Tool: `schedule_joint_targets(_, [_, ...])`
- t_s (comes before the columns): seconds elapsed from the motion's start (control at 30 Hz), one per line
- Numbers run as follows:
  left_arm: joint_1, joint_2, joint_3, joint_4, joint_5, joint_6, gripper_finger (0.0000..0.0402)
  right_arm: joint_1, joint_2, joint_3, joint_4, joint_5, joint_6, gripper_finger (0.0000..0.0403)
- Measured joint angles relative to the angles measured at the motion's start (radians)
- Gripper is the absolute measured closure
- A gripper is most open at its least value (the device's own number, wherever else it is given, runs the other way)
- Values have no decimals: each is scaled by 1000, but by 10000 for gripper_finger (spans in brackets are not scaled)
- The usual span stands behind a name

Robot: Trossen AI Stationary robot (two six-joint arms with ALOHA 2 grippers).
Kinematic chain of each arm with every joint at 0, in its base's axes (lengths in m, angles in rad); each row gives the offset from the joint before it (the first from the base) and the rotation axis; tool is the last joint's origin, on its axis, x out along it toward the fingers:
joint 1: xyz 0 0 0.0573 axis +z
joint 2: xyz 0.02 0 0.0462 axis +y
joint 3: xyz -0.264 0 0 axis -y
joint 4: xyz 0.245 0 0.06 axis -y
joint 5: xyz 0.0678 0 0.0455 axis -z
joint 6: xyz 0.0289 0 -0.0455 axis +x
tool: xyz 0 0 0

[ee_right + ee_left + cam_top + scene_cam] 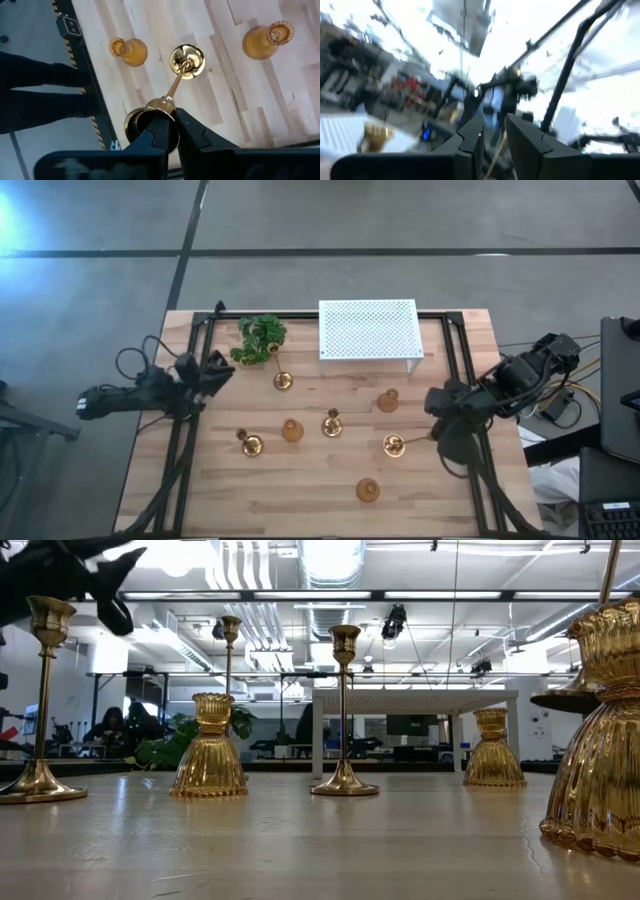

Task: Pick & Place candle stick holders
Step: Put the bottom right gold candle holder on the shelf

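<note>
Seven gold candle stick holders show in the high view. My right gripper [176, 131], by the table's right rail, is shut on a thin-stemmed one [398, 444]. Standing on their bases are thin-stemmed holders [283, 381], [250, 444], [332, 423] and squat ones [292, 430], [388, 400], [367, 490]. My left gripper [494, 131] is moving at the table's left side, tipped upward, with a narrow gap between its fingers and nothing in it. My right gripper holds the thin-stemmed holder by its cup end [146, 116], at the top of the stem, slanting down from the table's right. The fingers cover the exact spot on the rim. The holder hangs tilted below them, its round base [187, 61] lifted clear of the table.
A white perforated box [368, 330] stands at the far middle, with a green leafy plant [260, 338] to its left. Black frame rails [186, 442] run along both sides and the far edge. Bare wood lies at the near left and near right.
</note>
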Motion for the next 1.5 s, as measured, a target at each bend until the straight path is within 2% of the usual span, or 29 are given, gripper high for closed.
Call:
schedule_joint_targets(0.2, [0, 61, 95, 4, 3, 127, 316, -13, 0, 0, 1, -1, -12, 392])
schedule_joint_targets(0.27, [0, 109, 159, -62, 6, 163, 316, -12, 0, 0, 1, -3, -15, 392])
schedule_joint_targets(0.37, [0, 224, 273, -289, 7, 218, 316, -17, 0, 0, 2, -4, -18, 392])
schedule_joint_targets(0.43, [0, 315, 354, -380, 9, 248, 316, -19, 0, 0, 2, -6, -18, 392])
schedule_joint_targets(0.63, [-1, 580, 569, -399, 102, 309, 316, -22, 1, 11, 8, -45, -22, 392])
schedule_joint_targets(0.8, [-6, 750, 717, -397, 205, 310, 316, -38, 21, 112, 8, -39, -54, 392])
schedule_joint_targets(0.97, [-22, 894, 809, -413, 264, 340, 316, -63, 66, 252, 7, -10, -124, 392])
schedule_joint_targets(1.27, [-35, 1096, 945, -413, 362, 355, 316, -139, 214, 467, -1, 0, -353, 392])
schedule_joint_targets(1.5, [-35, 1232, 1080, -558, 428, 384, 316, -220, 309, 584, -32, -7, -511, 392])
